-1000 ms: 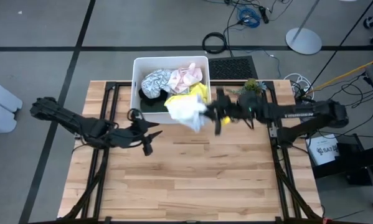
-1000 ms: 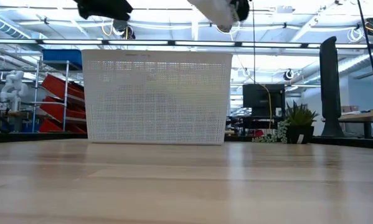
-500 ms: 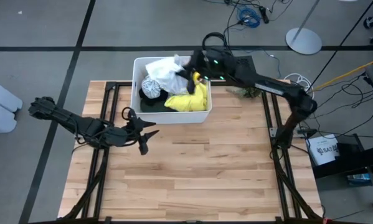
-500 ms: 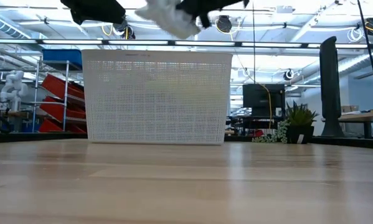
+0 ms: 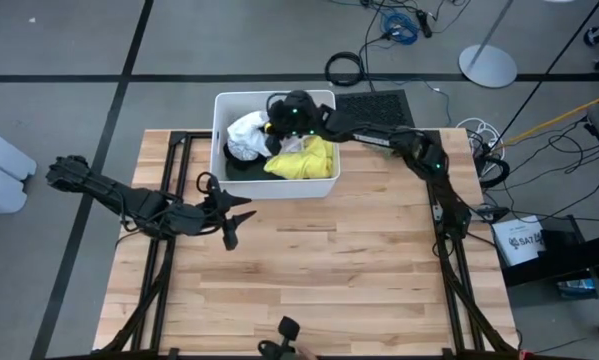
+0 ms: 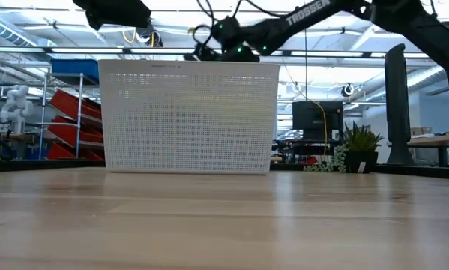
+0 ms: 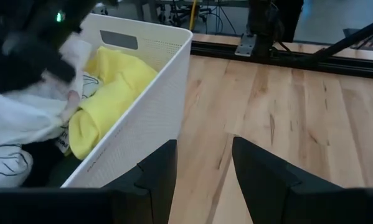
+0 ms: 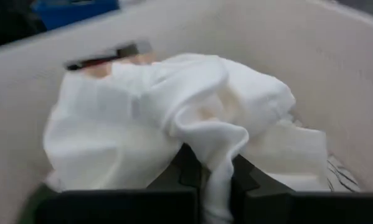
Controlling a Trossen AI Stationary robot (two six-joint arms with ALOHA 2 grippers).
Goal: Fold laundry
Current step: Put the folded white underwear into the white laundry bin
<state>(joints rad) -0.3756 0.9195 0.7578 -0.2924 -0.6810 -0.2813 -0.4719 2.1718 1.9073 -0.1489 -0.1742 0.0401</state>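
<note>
A white bin point(image 5: 279, 190) stands at the table's far edge with laundry heaped in it: a yellow garment point(image 5: 307, 160), a dark one point(image 5: 241, 168) and a plain white garment point(image 5: 247, 130). My right gripper point(image 5: 277, 117) reaches over the bin's far side and is shut on the white garment point(image 8: 155, 118). The white garment point(image 7: 24, 118) also shows beside the yellow garment point(image 7: 105, 87). My left gripper point(image 5: 239, 220) hangs open over the table just in front of the bin's near left corner, holding nothing. My right gripper pinches a bunched fold point(image 8: 218, 155) of the white garment between its two fingers point(image 8: 174, 177); how many layers, I cannot tell. It comes slanting down from the table's right. The rest of the cloth spreads in front of the fingers and lies on the heap in the bin.
The bin's perforated wall point(image 6: 187, 116) rises between the table's near part and the laundry. A small plant point(image 5: 404, 145) stands right of the bin, under the right arm. Bare wood spreads over the table's near half point(image 5: 319, 290).
My right gripper, shut on the white garment, has swung from in front of the bin's near right corner toward the far edge and the left, and come down over the bin. The garment, which hung clear of the bin, now lies on the heap inside.
</note>
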